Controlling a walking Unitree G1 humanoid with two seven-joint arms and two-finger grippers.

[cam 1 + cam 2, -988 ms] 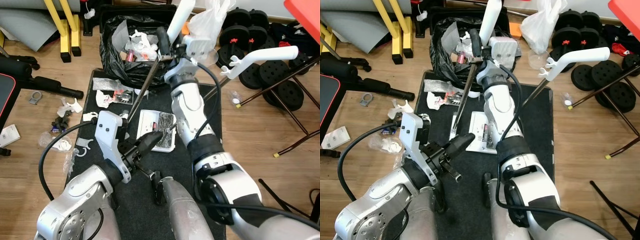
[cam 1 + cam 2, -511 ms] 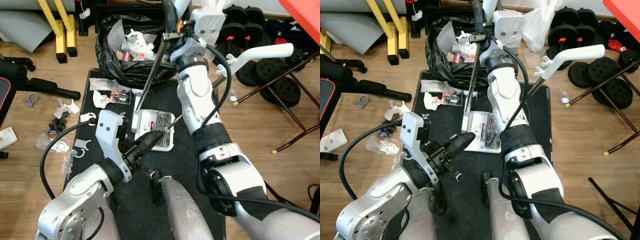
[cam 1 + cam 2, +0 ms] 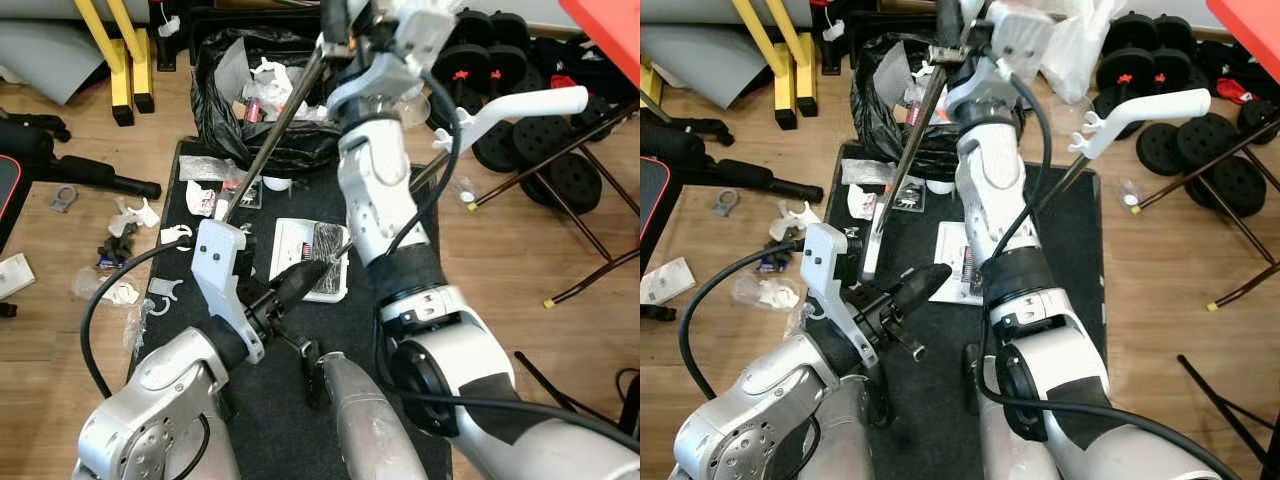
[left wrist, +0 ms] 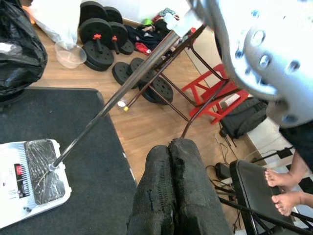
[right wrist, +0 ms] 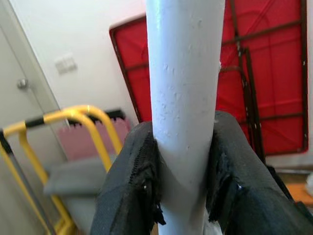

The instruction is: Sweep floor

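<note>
Swung leftward since a moment ago, the broom (image 3: 272,120) now has its lower end over the litter at the black mat's (image 3: 1080,260) left edge, near scraps of paper (image 3: 202,197) lying just short of the black rubbish bag (image 3: 232,110). Left gripper (image 4: 174,161) stays low over the mat with its fingers pressed together, empty. At centre the white dustpan (image 3: 312,258) lies flat, holding no debris, its long handle (image 3: 510,110) leaning right. Right gripper (image 5: 182,171) stays clamped round the broom's white grip, up high. Judging by this, another stroke toward the dustpan is being set up.
</note>
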